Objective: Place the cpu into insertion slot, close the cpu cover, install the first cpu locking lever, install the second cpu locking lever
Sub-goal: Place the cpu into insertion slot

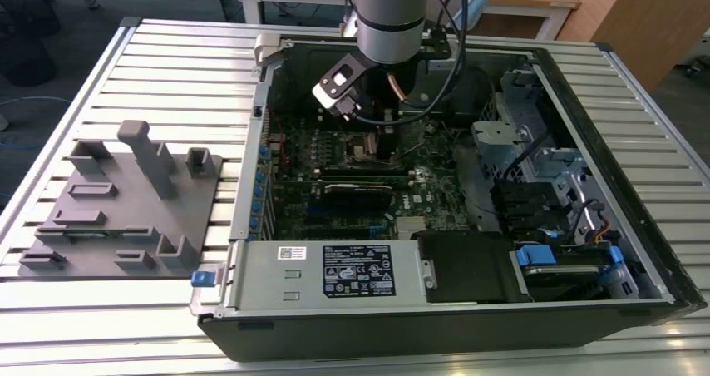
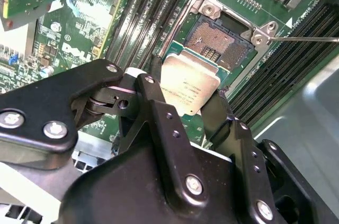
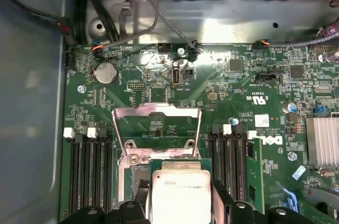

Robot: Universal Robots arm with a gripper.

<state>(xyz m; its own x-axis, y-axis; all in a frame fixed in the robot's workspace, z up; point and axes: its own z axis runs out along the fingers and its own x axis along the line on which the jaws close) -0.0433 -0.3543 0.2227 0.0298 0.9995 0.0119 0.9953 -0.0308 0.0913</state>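
The cpu [image 2: 188, 89], a flat silver square, is pinched by its edges between my gripper's [image 2: 186, 92] black fingers [image 2: 151, 89], a little above and to one side of the insertion slot [image 2: 220, 41]. The slot's dark contact field lies uncovered. In the first wrist view the cpu [image 3: 181, 189] hangs in front of the cpu cover [image 3: 157, 112], a silver frame standing raised behind the slot [image 3: 132, 179]. A thin locking lever [image 2: 304, 38] sticks out sideways from the slot's corner. In the exterior view my gripper [image 1: 372, 118] hovers just over the slot [image 1: 367, 149] inside the computer case.
Long black memory slots [image 3: 90, 173] flank the socket on both sides [image 3: 230, 163]. A pale finned heatsink [image 3: 322, 139] sits on the board nearby. The case walls [image 1: 621, 101], drive cages [image 1: 521, 135] and loose cables [image 1: 433, 101] surround the board. A grey fixture plate [image 1: 122, 205] lies outside the case.
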